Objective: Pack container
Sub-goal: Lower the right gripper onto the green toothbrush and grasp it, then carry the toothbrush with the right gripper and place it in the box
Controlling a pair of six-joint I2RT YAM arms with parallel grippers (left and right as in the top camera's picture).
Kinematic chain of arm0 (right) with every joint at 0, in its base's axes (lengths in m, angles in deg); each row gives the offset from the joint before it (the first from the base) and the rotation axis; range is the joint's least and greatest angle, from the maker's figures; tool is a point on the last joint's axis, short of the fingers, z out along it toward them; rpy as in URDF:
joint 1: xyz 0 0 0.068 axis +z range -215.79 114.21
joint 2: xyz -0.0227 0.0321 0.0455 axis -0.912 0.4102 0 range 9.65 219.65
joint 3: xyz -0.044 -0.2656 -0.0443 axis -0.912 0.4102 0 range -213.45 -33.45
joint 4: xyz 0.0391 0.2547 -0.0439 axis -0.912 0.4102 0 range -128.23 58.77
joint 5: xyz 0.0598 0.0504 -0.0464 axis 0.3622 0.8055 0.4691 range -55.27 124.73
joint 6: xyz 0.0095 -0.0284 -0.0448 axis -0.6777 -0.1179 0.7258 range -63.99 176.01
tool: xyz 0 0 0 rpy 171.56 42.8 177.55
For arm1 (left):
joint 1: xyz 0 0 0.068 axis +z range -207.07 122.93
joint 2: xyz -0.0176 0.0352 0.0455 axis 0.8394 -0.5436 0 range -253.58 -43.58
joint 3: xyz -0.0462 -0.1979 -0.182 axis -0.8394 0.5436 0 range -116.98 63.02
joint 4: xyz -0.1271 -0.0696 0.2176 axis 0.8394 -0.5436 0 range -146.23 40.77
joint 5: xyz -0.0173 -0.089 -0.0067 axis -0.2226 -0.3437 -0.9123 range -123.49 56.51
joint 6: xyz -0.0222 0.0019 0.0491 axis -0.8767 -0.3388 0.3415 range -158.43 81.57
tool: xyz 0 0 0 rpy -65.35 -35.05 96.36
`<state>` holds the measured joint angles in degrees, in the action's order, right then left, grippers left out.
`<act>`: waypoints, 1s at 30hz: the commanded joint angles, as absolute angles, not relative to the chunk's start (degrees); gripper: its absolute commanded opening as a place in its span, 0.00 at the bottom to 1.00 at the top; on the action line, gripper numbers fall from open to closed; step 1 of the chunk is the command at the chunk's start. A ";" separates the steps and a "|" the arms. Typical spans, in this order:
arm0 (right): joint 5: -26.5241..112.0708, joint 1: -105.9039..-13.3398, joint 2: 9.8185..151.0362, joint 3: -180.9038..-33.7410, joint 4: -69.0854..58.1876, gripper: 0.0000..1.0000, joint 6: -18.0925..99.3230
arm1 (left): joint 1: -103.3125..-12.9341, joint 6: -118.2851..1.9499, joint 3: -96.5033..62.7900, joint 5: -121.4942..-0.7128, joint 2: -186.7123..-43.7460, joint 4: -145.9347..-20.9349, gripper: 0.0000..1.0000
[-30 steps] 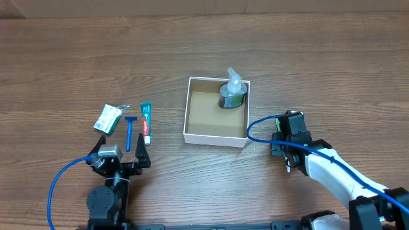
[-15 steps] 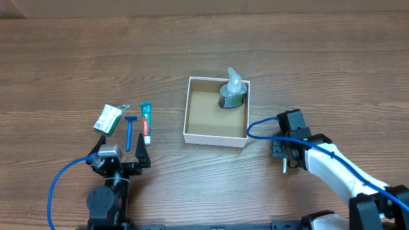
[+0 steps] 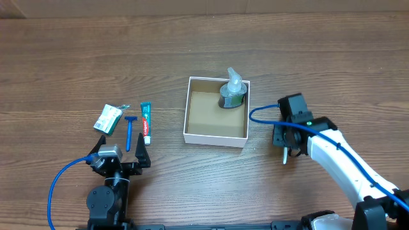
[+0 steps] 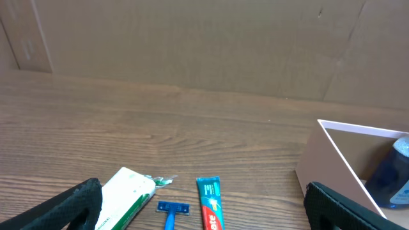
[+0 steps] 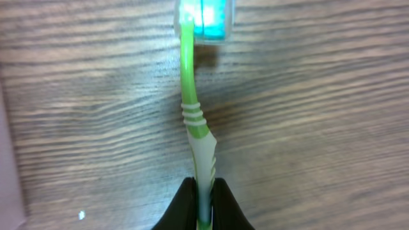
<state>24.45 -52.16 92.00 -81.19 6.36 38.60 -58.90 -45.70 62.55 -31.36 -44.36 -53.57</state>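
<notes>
Green toothbrush point(image 5: 193, 121) clamped by handle in right gripper point(image 5: 203, 189), jaws nearly closed.

1. The desk point(image 3: 96, 57) is brown wood, its grain running side to side.
2. The container point(image 3: 215, 137), a square white-walled box, stands on it near the middle.
3. Well left of the container lies a toothpaste tube point(image 3: 146, 122).
4. Further left of the container, just beside the tube, lies a blue razor point(image 3: 130, 131).
5. Farthest left of the container lies a green-and-white packet point(image 3: 108, 119), tilted.
</notes>
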 commanded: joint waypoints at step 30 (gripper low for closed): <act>40.80 -26.10 85.90 -107.55 20.18 0.05 34.74 | -58.48 -44.82 62.75 -32.01 -43.86 -53.46 1.00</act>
<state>40.69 -29.40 86.84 -106.15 22.15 35.96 -58.90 -45.70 62.55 -31.36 -44.34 -53.59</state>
